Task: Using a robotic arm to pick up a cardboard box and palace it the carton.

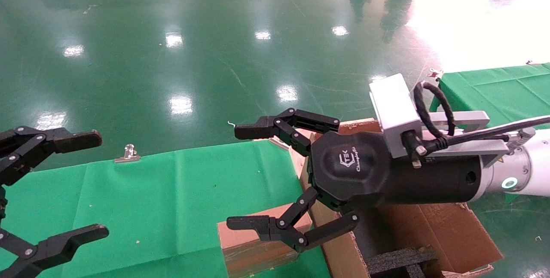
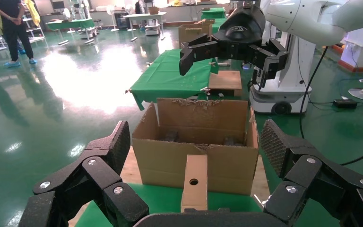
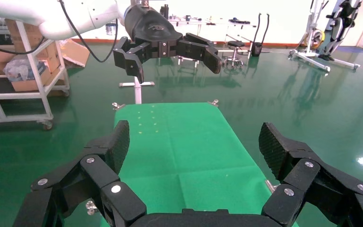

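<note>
Spread wide and holding nothing, my right end effector hangs above the cardboard box, which lies on the green tabletop against the carton. Farther left, my left end effector hovers, equally open, empty.

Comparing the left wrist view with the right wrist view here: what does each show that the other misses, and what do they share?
Only the left wrist view shows the large brown corrugated carton with its ragged flaps, the slim brown cardboard box standing before it, and the open right gripper farther off. Only the right wrist view shows the open left gripper across the table. Both show the green cloth-covered table and the glossy green floor.
</note>
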Tool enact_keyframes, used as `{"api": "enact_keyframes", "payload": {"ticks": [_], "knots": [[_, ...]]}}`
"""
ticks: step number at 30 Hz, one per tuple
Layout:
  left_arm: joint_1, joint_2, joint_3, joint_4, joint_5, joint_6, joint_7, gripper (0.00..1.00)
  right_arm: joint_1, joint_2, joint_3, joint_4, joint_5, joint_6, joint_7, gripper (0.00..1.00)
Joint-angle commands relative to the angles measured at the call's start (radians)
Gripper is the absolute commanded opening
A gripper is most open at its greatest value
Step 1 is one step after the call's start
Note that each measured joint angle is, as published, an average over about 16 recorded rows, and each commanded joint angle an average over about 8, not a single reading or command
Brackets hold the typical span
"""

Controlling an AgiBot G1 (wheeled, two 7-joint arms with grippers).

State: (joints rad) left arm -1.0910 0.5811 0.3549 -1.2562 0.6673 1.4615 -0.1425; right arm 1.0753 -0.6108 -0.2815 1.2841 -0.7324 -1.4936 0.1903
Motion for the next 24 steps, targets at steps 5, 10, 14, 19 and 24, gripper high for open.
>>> {"api": "enact_keyframes", "payload": {"ticks": [5,10,14,19,24], "knots": [[0.000,0.000,0.000,0.000,0.000,0.000,0.000,1.00,0.000,0.000,0.000,0.000,0.000,0.000,0.000,1.00],[0.000,0.000,0.000,0.000,0.000,0.000,0.000,1.00,0.000,0.000,0.000,0.000,0.000,0.000,0.000,1.00],[0.000,0.000,0.000,0.000,0.000,0.000,0.000,1.00,0.000,0.000,0.000,0.000,0.000,0.000,0.000,1.00],[0.000,0.000,0.000,0.000,0.000,0.000,0.000,0.94,0.000,0.000,0.000,0.000,0.000,0.000,0.000,1.00],[0.000,0.000,0.000,0.000,0.000,0.000,0.000,0.31,0.000,0.000,0.000,0.000,0.000,0.000,0.000,1.00]]}}
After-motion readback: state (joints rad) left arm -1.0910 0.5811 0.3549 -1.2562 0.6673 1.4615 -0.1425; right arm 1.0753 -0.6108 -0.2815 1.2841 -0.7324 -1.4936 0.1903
